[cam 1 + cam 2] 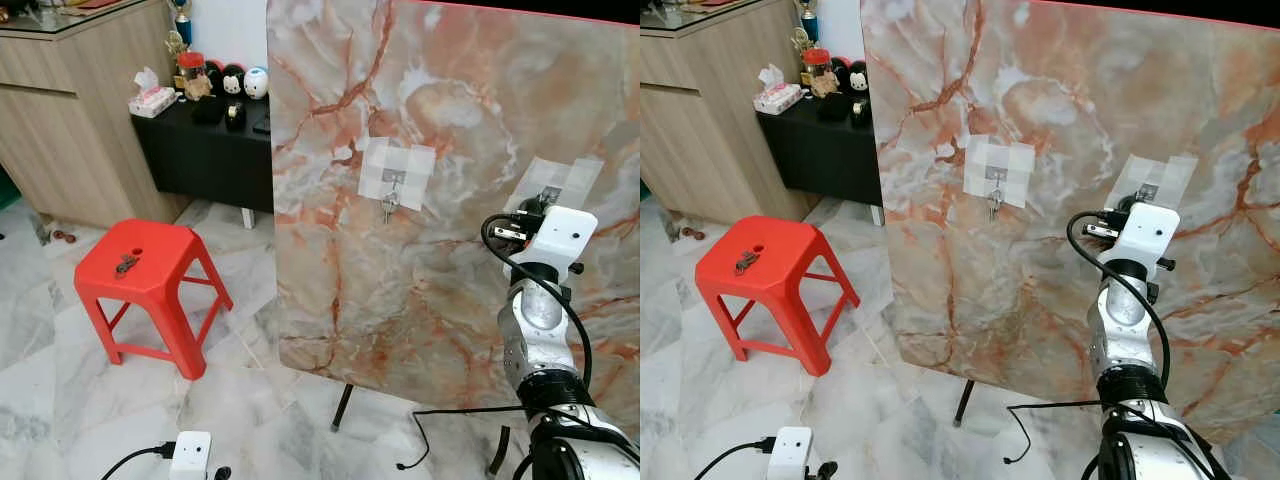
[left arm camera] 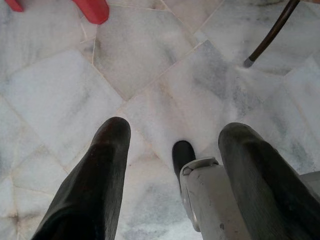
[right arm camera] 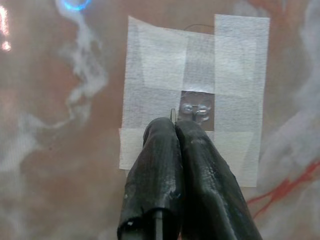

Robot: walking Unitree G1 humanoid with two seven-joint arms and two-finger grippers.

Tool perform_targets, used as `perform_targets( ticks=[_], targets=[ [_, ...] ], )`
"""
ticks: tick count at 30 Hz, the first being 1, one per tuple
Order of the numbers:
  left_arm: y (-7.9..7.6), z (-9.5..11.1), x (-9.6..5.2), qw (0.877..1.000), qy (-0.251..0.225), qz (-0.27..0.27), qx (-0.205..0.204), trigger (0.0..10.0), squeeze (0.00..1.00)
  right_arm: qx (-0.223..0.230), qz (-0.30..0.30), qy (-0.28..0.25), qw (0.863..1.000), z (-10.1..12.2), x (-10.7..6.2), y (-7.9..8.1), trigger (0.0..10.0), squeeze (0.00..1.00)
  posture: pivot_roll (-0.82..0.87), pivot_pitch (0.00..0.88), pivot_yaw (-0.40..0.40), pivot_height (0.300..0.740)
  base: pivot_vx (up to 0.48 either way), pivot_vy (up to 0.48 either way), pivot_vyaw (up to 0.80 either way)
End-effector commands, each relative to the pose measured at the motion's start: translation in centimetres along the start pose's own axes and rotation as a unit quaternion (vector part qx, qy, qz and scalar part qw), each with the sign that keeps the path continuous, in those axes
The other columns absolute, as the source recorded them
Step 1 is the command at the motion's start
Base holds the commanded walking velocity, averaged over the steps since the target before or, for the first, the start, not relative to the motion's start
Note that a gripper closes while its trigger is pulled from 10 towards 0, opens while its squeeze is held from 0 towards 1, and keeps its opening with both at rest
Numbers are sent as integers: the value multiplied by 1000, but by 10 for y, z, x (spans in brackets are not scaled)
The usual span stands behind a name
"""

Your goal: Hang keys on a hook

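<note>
An upright marble board (image 1: 450,300) carries two hooks under white tape patches. A bunch of keys (image 1: 388,208) hangs from the left hook (image 1: 392,180). My right gripper (image 3: 175,125) is raised to the right hook (image 3: 196,107). It is shut, with a thin sliver of metal key (image 3: 172,114) showing between its tips, just beside the clear hook. In the eye views the white wrist (image 1: 558,232) hides those fingers. Another set of keys (image 1: 126,264) lies on the red stool (image 1: 150,262). My left gripper (image 2: 175,132) hangs open over the floor, holding nothing.
The board stands on thin dark legs (image 1: 342,408) with a black cable (image 1: 430,440) on the marble floor. A black low cabinet (image 1: 205,150) with toys and a wooden cupboard (image 1: 70,110) stand at the back left. Open floor lies between the stool and the board.
</note>
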State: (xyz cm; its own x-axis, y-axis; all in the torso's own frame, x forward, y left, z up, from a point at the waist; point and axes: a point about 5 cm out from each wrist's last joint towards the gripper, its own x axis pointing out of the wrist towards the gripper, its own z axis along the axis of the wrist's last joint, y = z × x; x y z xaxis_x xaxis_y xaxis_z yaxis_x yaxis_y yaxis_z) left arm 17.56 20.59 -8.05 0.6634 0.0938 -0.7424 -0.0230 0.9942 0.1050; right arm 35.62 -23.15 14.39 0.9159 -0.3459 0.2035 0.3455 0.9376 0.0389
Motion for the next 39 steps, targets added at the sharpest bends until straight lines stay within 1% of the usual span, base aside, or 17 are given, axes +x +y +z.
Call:
perform_targets(
  ticks=[1, 4, 10, 16, 17, 18, 26, 31, 32, 33, 36, 37, 38, 39],
  targets=[
    [-1, -3, -1, 1000, 7, -2, 12, 10000, 0, -13, 10, 3, 1000, 3, 5, 1, 10000, 0, 15, 0, -60, 740, 0, 0, 0],
    [-1, -3, -1, 1000, 7, -2, 12, 10000, 0, -23, 19, 11, 1000, 0, 3, 4, 10000, 0, 17, 0, -60, 740, 0, 0, 0],
    [-1, -3, -1, 1000, 8, -1, 12, 10000, 0, -23, 22, 18, 999, -3, 3, 6, 10000, 0, 17, 0, -60, 740, 0, 0, 0],
    [-1, -4, -1, 1000, 8, -1, 13, 10000, 0, -25, 22, 12, 999, -1, 3, 4, 10000, 0, 15, 0, -60, 740, 0, 0, 0],
    [-1, -4, -1, 1000, 9, -1, 13, 10000, 0, -25, 22, 11, 999, -1, 3, 4, 10000, 282, 15, 0, -60, 740, 0, 0, 0],
    [-1, -4, -1, 1000, 9, -1, 13, 10000, 0, -22, 22, 7, 999, 0, 3, 4, 10000, 1000, 15, 0, -60, 740, 0, 0, 0],
    [-2, -4, -1, 1000, 10, -1, 12, 10000, 0, -8, 33, -15, 999, 5, 2, 7, 10000, 1000, 17, 0, -62, 740, 0, 0, 0],
    [-2, -5, -1, 1000, 12, -2, 12, 10000, 0, -10, 56, -26, 998, 3, -5, 11, 10000, 1000, 15, 0, -63, 740, 0, 0, 0],
    [-2, -5, -1, 1000, 12, -2, 11, 10000, 0, -10, 63, -26, 998, 1, -8, 12, 10000, 1000, 14, 0, -65, 740, 0, 0, 0],
    [-3, -5, -1, 1000, 13, -2, 11, 10000, 0, -13, 80, -26, 996, -3, -15, 14, 10000, 1000, 14, 0, -65, 740, 0, 0, 0],
    [-3, -5, -1, 1000, 13, -2, 11, 10000, 0, -15, 90, -26, 995, -6, -19, 15, 10000, 1000, 13, 0, -69, 740, 0, 0, 0],
    [-3, -5, -1, 1000, 13, -2, 11, 10000, 0, -27, 117, -21, 992, -14, -33, 16, 10000, 1000, 14, 0, -71, 740, 0, 0, 0],
    [-3, -5, -1, 1000, 13, -2, 11, 10000, 0, -27, 117, -21, 992, -14, -33, 16, 10000, 1000, 14, 0, -71, 740, 0, 0, 0],
    [-3, -5, -1, 1000, 13, -2, 10, 10000, 0, -38, 145, -9, 989, -24, -49, 18, 10000, 1000, 13, 0, -73, 740, 0, 0, 0]
  ],
)
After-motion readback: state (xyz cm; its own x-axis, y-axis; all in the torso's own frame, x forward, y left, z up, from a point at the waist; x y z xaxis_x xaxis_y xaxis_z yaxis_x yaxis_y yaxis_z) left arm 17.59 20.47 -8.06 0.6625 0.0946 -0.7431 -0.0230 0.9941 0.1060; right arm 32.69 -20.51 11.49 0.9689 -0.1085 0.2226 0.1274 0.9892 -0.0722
